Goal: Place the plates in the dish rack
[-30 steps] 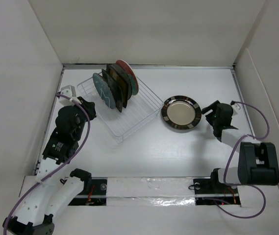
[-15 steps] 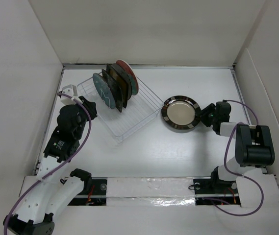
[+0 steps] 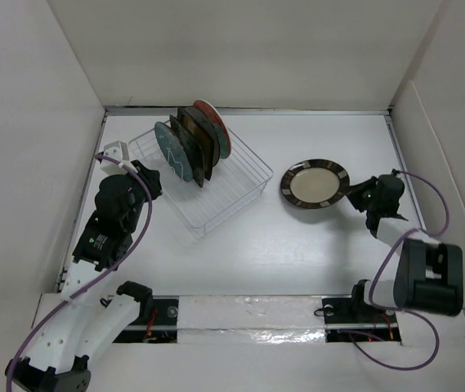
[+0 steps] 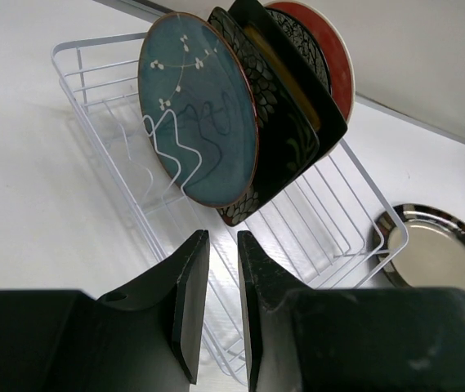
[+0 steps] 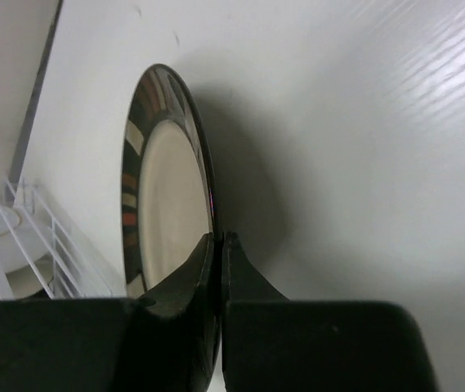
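Dark striped-rim plate [image 3: 315, 184]: right of white wire dish rack [image 3: 225, 201], apart from it, tilted up from worktop [image 3: 297, 253]. Right gripper [image 3: 355, 196] jaws pinch its right rim; edge grip suits slotting it upright. Other plates [image 3: 191, 147] stand on edge at rack's far end, near slots free. Left gripper [image 4: 221, 238] beside rack's near-left side, jaws narrow, empty, likely keeping clear.
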